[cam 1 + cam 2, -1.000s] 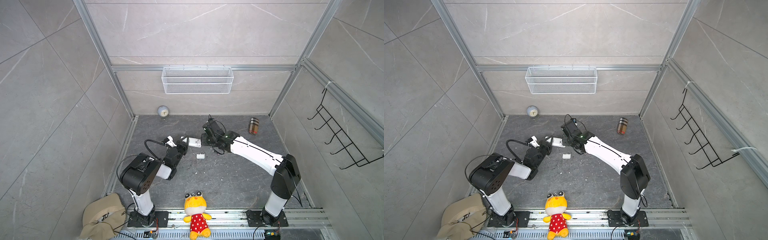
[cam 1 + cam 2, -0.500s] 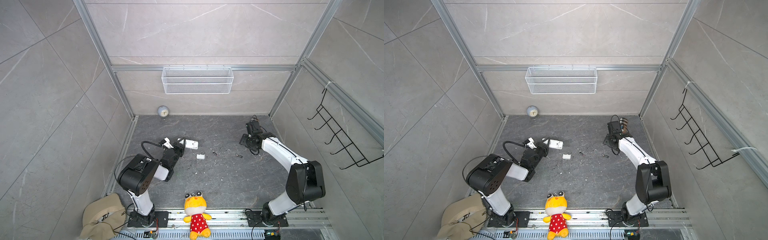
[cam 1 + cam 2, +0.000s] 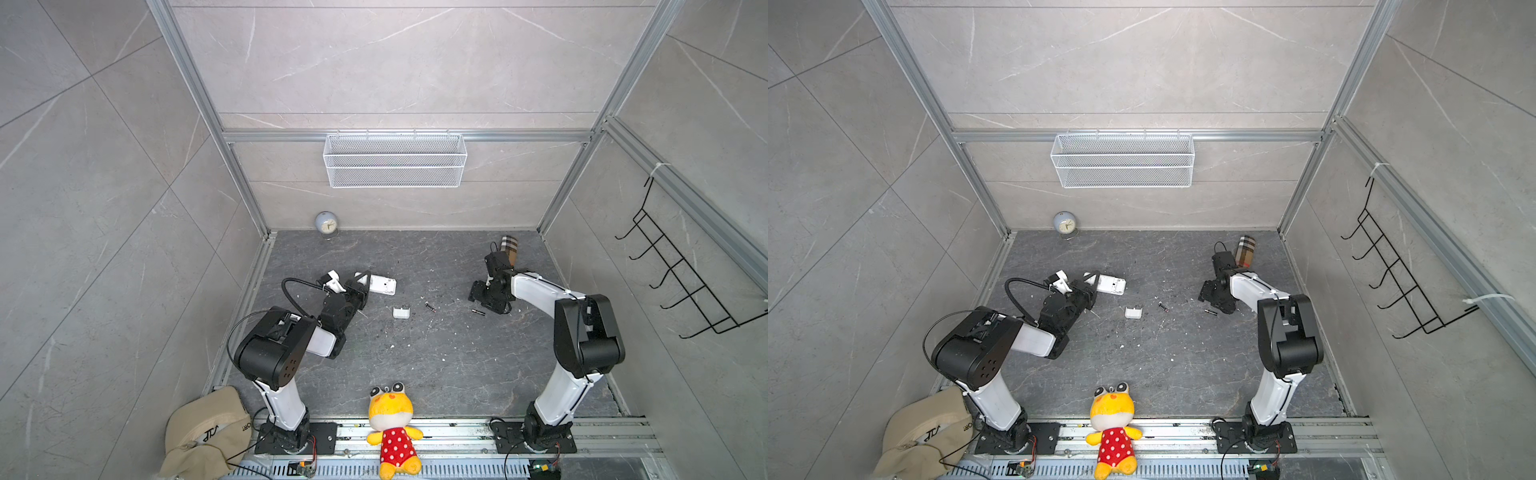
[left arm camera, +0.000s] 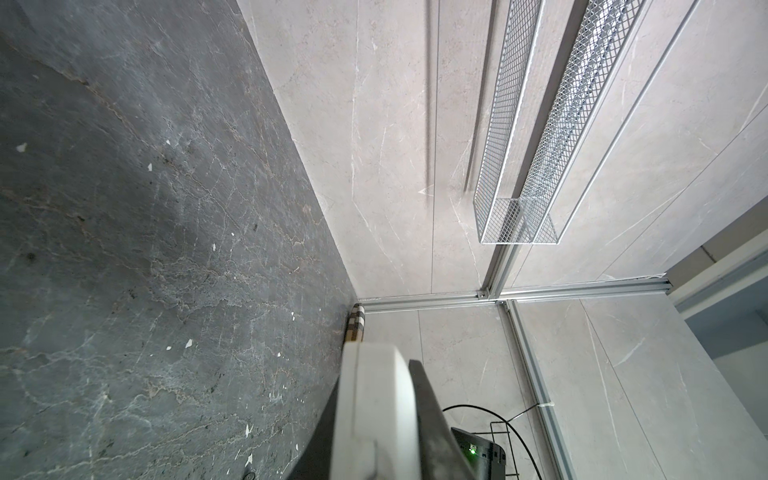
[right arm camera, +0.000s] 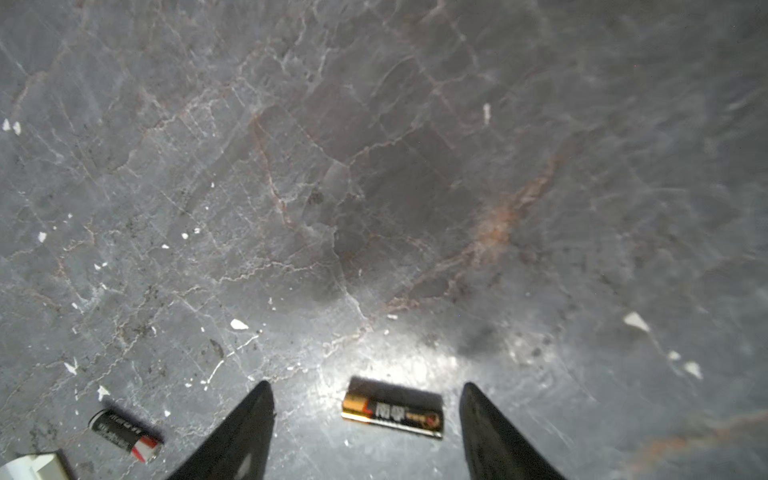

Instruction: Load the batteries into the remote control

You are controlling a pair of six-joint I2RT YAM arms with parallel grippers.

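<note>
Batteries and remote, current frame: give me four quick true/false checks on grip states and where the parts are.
1. The left gripper is shut on the remote control. True.
2. The right gripper has clamped the black-and-gold battery. False: its jaws stand open astride that battery, with a gap on each side.
3. The black-and-gold battery and the red-tipped battery both lie on the floor. True.
4. The white cover is fitted on the remote control. False: it lies on the floor, apart from the remote control.
</note>
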